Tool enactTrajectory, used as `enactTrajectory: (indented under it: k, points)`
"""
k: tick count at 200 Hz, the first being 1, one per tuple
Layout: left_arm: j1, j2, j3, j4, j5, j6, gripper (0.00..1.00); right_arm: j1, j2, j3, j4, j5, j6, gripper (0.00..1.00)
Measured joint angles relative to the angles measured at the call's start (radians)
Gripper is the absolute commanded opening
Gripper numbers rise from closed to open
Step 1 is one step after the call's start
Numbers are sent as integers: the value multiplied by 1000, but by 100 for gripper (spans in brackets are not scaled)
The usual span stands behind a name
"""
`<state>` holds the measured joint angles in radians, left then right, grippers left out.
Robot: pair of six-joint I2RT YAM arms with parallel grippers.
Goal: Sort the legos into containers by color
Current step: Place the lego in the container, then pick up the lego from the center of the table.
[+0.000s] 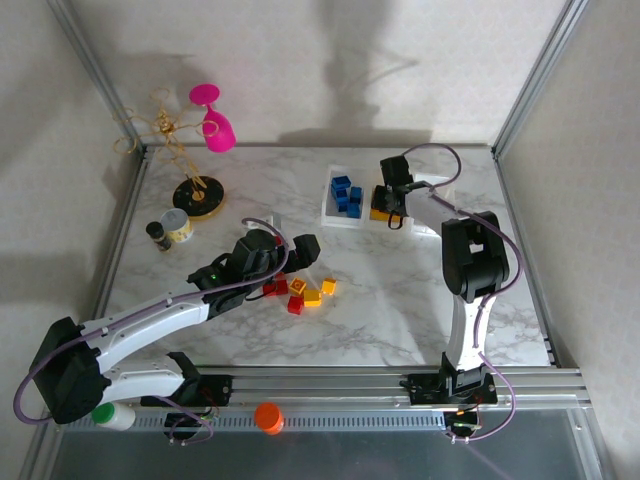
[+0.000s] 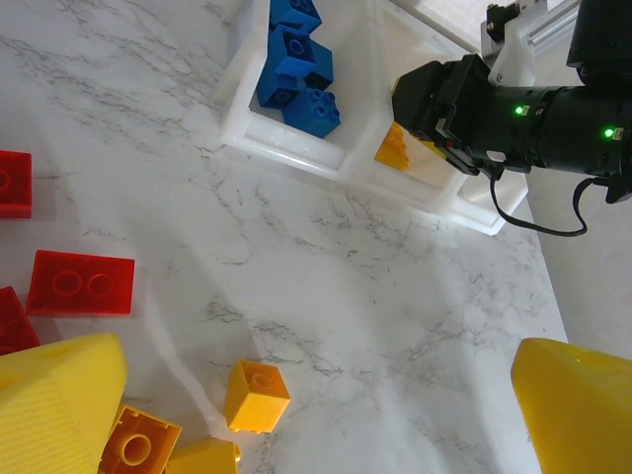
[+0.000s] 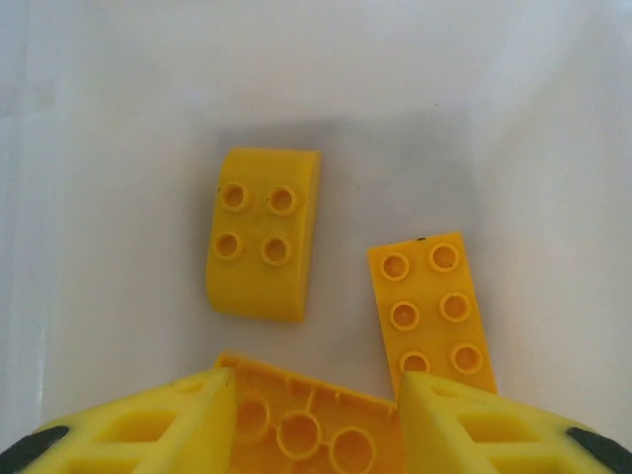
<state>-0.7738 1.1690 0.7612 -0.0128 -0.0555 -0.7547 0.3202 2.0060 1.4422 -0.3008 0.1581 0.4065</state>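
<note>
3 yellow legos (image 3: 262, 232) in tray (image 3: 99, 148); r gripper (image 3: 316, 390) flanks 1.

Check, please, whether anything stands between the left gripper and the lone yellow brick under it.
Nothing visible does: the yellow brick lies on bare marble between the left gripper's open fingers, clear of the red bricks.

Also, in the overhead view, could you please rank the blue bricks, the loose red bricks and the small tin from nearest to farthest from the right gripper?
Measured from the right gripper:
1. Blue bricks, in the tray just to its left.
2. Red bricks, loose at mid-table, nearer the arm bases.
3. Small tin, far over on the left side of the table.
</note>
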Motion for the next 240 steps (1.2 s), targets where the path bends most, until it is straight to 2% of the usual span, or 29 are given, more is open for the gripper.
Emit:
enactTrajectory:
  k: [47, 74, 129, 181, 240]
  points:
    - [0, -5, 10, -9, -15, 3, 100, 7, -156, -51, 2, -25, 1, 48]
    - [0, -36, 8, -24, -25, 3, 100, 49, -270, -119, 19, -31, 7, 50]
    - [-2, -154, -59, -67, -75, -17, 100, 253, -355, -268, -14, -6, 64, 58]
    - [-2, -257, -134, -125, -123, -54, 100, 482, -382, -372, -64, 68, 238, 71]
    - [-2, -326, -197, -173, -152, -89, 100, 632, -359, -407, -84, 143, 461, 72]
